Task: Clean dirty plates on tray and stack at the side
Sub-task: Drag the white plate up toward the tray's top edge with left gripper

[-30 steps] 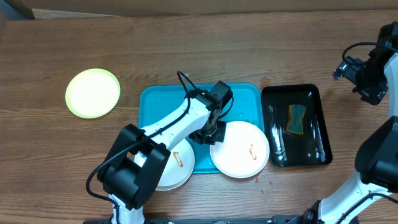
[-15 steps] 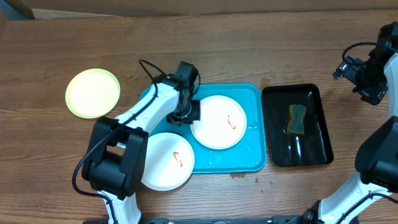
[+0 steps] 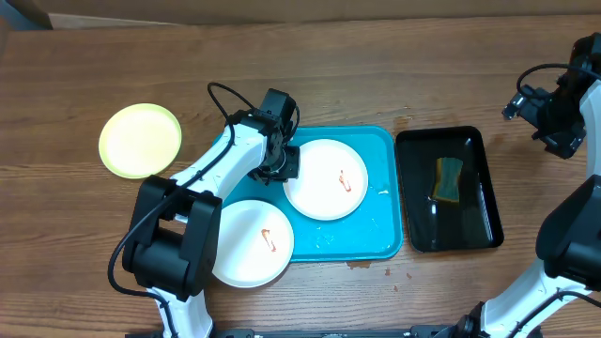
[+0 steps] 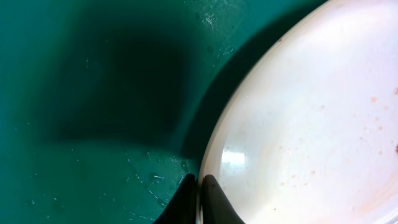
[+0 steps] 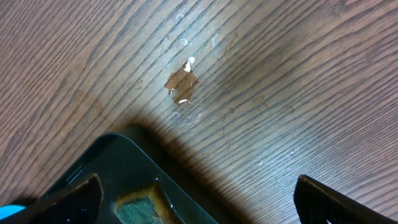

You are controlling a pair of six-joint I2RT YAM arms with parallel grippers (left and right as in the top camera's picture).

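We see the left pincer [image 4: 199,186] pinched shut on a smeared white plate's [image 3: 326,178] rim, inside the turquoise tray [image 3: 380,141].
The right pincer [image 5: 194,194] gapes wide near the worktop's [image 3: 376,66] right edge, its fingers partly cropped.

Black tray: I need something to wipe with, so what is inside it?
A yellow-green sponge lies in the black tray; no other object shows. Whatever is beneath the sponge is covered.

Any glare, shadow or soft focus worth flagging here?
Overhead: the yellow-green-rimmed plate is washed out. Left wrist: a dark shadow lies across the tray, a small glint sits on the white plate, and the left gripper looks soft. Right wrist: the table grain is sharp.
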